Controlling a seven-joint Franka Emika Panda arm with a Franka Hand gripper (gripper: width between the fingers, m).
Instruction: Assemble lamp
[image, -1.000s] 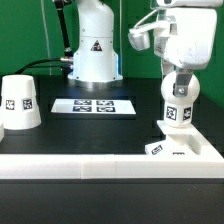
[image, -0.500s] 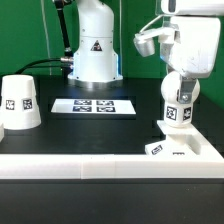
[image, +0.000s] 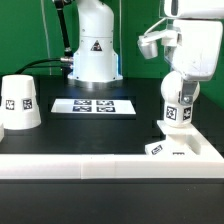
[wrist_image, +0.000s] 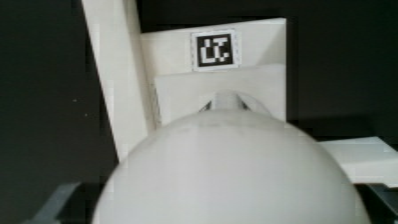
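Note:
My gripper (image: 181, 76) is open around the white ball-shaped bulb (image: 178, 100), which stands upright, neck down, with its tag facing the camera. The bulb stands on the low wedge-shaped base (image: 186, 150) at the exterior view's lower right. In the wrist view the bulb (wrist_image: 222, 165) fills the foreground and my fingertips show on either side of it. Beyond it lies the base (wrist_image: 222, 85) with its tag. The cone-shaped shade (image: 19, 103) stands alone at the exterior view's left.
The marker board (image: 93, 105) lies flat mid-table in front of the robot's pedestal (image: 93, 50). A long white rail-like border (image: 70, 164) runs along the near edge and also shows in the wrist view (wrist_image: 114, 70) beside the base.
The hand above the bulb has shifted a little down and toward the exterior view's right, as if turning. The bulb stays in the same spot on the base.

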